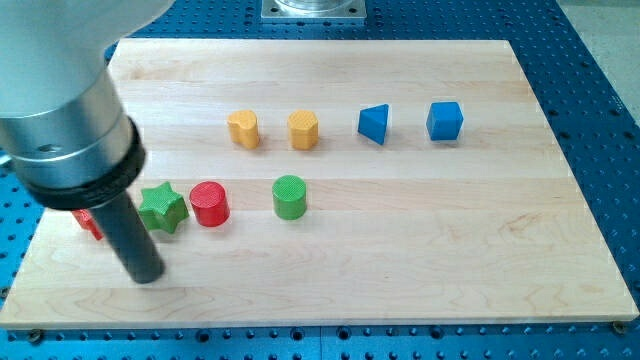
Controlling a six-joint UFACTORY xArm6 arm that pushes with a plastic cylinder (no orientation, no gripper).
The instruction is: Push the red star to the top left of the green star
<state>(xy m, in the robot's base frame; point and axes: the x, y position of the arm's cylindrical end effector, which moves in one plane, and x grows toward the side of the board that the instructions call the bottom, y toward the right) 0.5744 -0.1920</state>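
The green star (pixel 164 208) lies on the wooden board at the view's left. The red star (pixel 90 222) is just left of it, mostly hidden behind the arm's rod; only a red edge shows. My tip (pixel 146 276) rests on the board below and slightly left of the green star, and below right of the red star. It is close to both, and I cannot tell if it touches either.
A red cylinder (pixel 210 203) sits right beside the green star, a green cylinder (pixel 290 196) further right. Two yellow blocks (pixel 243 129) (pixel 304 130) and two blue blocks (pixel 374 124) (pixel 444 121) line the upper part of the board (pixel 450 250). The board's left edge is near.
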